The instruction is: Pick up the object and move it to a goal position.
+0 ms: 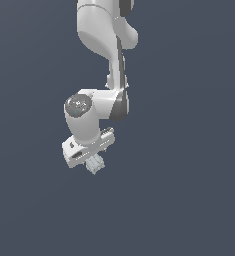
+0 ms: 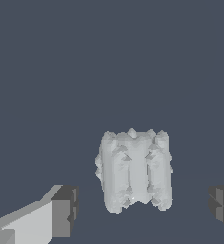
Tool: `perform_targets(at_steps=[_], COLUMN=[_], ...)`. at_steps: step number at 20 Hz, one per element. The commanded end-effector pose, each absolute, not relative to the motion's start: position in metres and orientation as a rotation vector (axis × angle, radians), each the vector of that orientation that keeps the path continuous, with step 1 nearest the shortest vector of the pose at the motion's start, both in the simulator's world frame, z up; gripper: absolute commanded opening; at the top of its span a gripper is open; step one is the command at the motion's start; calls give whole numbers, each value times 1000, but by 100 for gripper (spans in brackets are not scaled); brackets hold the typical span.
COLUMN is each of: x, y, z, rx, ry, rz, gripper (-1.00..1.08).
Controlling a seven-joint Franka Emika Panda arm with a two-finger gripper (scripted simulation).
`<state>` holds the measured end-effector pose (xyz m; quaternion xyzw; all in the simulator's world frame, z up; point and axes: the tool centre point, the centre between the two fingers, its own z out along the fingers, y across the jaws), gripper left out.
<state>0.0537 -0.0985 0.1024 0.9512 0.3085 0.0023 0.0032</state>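
Note:
The object (image 2: pixel 135 169) is a small pale grey-white lumpy block with a bumpy surface. In the wrist view it lies between the two dark finger pads (image 2: pixel 66 209), with a gap on each side. My gripper (image 2: pixel 144 209) is open and touches nothing. In the exterior view the object (image 1: pixel 96 165) shows just below the white hand, and my gripper (image 1: pixel 91 159) is right over it, with its fingers mostly hidden by the hand. I cannot tell whether the object rests on the dark surface.
The white arm (image 1: pixel 101 35) comes down from the top of the exterior view. The ground (image 1: pixel 189 200) is a plain dark blue-grey surface with no other objects or edges in view.

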Motion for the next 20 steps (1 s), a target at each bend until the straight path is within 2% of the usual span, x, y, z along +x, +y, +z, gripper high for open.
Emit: perform_targets(at_steps=[1, 12, 20], x=[54, 54, 53], y=[-102, -107, -106], z=[97, 88, 51], rx=[2972, 2963, 2962], ry=[1007, 1042, 1048], rz=[4, 0, 0], gripper=[100, 100, 100])
